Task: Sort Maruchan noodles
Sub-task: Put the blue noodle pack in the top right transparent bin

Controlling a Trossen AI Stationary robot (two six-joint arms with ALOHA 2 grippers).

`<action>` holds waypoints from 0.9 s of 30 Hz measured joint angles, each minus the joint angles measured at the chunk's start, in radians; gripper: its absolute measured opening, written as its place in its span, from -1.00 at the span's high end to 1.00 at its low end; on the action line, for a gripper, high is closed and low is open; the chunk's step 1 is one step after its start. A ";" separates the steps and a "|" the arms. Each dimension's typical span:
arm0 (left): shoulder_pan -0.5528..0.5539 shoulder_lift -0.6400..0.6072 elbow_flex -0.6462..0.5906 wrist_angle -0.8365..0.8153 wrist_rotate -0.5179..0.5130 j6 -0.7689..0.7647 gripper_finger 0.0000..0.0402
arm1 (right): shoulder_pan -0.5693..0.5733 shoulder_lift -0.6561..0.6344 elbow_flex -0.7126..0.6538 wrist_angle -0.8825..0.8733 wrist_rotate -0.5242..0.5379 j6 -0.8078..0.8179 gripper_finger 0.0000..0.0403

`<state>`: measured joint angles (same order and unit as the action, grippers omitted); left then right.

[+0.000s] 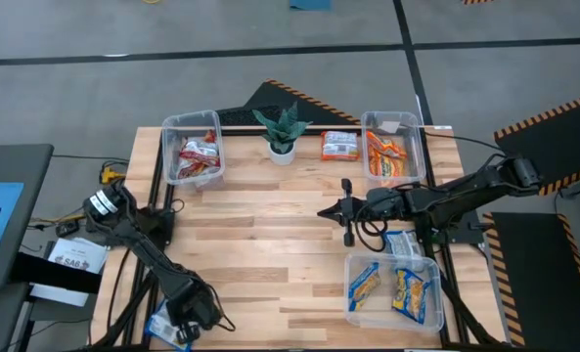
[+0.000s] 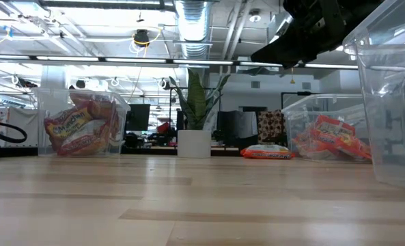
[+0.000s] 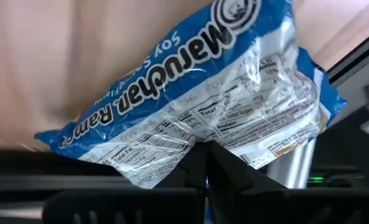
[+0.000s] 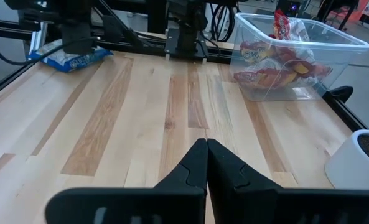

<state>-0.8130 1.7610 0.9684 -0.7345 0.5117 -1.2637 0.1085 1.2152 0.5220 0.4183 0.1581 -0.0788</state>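
Note:
A blue-and-white Maruchan packet (image 3: 190, 93) lies at the table's near left corner (image 1: 166, 328), and my left gripper (image 3: 204, 152) is shut on it. My right gripper (image 1: 331, 210) hovers shut and empty over the middle of the table, also seen in its own view (image 4: 206, 146). One orange packet (image 1: 339, 147) lies flat on the table between the plant and the far right bin. Another blue-and-white packet (image 1: 404, 242) lies beside the right arm. Red-and-white packets (image 1: 200, 156), orange packets (image 1: 391, 156) and yellow-and-blue packets (image 1: 407, 291) sit in bins. My left gripper pinches the blue-and-white packet between its two fingers at one long edge (image 3: 200, 138), on the clear printed side. The fingers lie across that edge. From the right wrist view the packet (image 4: 69, 56) seems to rest on the table corner under the gripper.
Clear bins stand at the far left (image 1: 192, 122), far right (image 1: 395, 122) and near right (image 1: 350, 303). A potted plant (image 1: 282, 132) stands at the far edge between the two far bins. Bare wood spreads across the middle and near left of the table (image 1: 260, 264).

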 joint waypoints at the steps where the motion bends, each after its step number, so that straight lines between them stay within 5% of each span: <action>1: 0.018 -0.001 0.000 -0.005 -0.025 0.049 1.00 | 0.000 0.000 0.000 0.000 0.000 0.000 0.88; 16: 0.419 -0.003 0.012 -0.014 -0.139 0.777 1.00 | 0.000 0.000 0.000 -0.005 0.000 0.002 0.88; 27: 0.702 0.015 0.205 0.103 -0.574 1.325 1.00 | 0.000 0.000 0.000 -0.006 0.000 0.002 0.88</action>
<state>-0.1108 1.7760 1.1738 -0.6318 -0.0626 0.0616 0.1085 1.2152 0.5220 0.4119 0.1581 -0.0770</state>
